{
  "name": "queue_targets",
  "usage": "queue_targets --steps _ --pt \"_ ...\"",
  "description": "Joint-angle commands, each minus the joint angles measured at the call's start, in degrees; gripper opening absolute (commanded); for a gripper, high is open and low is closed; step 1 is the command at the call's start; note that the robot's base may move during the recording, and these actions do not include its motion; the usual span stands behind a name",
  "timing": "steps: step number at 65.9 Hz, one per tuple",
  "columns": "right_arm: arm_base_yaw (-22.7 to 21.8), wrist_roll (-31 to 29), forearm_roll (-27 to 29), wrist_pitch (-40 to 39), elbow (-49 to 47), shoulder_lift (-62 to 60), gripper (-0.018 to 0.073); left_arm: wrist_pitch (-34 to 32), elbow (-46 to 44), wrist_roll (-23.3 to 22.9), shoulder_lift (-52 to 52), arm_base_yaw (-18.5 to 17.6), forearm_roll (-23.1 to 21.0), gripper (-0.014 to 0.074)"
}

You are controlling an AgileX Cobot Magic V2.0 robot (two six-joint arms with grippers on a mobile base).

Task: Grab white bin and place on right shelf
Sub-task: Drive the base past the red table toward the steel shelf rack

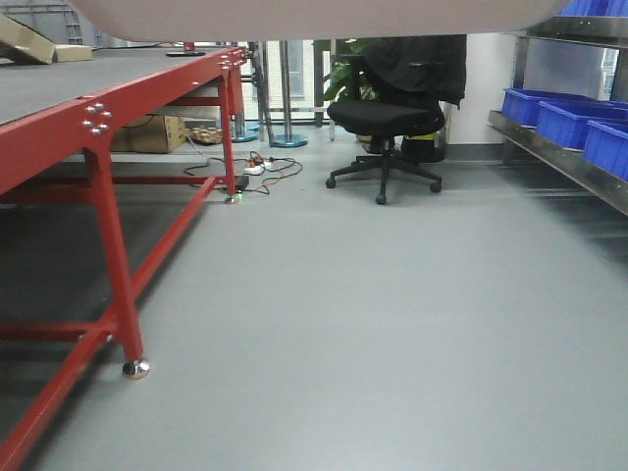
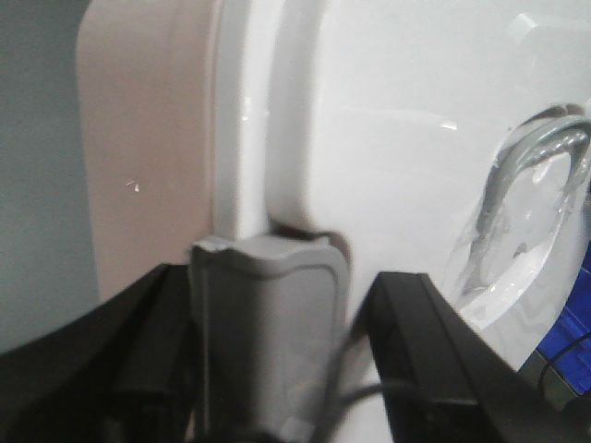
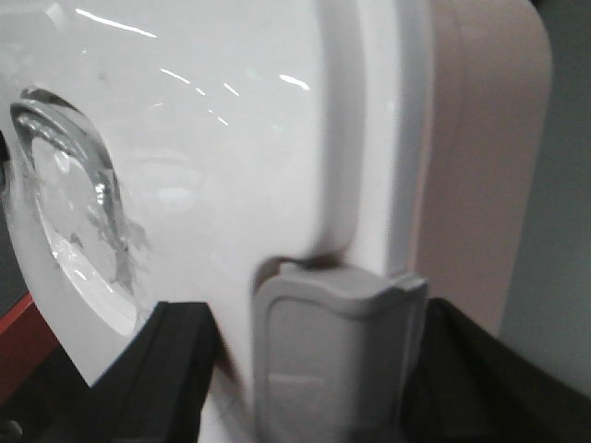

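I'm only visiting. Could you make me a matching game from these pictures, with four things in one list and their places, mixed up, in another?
Things:
1 white bin
2 blue bins
3 black office chair
4 red-framed table

Places:
a along the left side
b on the right shelf
c across the top edge of the front view
d on the floor, far middle

Pairs: 1-c, 2-b, 3-d, 4-a

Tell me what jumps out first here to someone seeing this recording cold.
The white bin fills both wrist views, a grey finger pad pressed on its lid rim at each end. In the front view, the red-framed table runs down the left, a black office chair stands mid-room, and blue bins sit on the steel shelf at right.
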Motion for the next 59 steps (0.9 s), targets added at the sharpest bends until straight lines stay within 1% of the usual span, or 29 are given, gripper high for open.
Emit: queue_targets --steps 1,59 --pt "0.89 -0.7 12.68 6.08 -2.32 -1.04 0.0464 0.75 -2.08 0.86 -1.12 -1.2 -9.0 0.0248" --pt "0.89 -0.7 12.68 6.08 -2.32 -1.04 0.0464 0.75 -2.08 0.86 -1.12 -1.2 -9.0 0.0248"
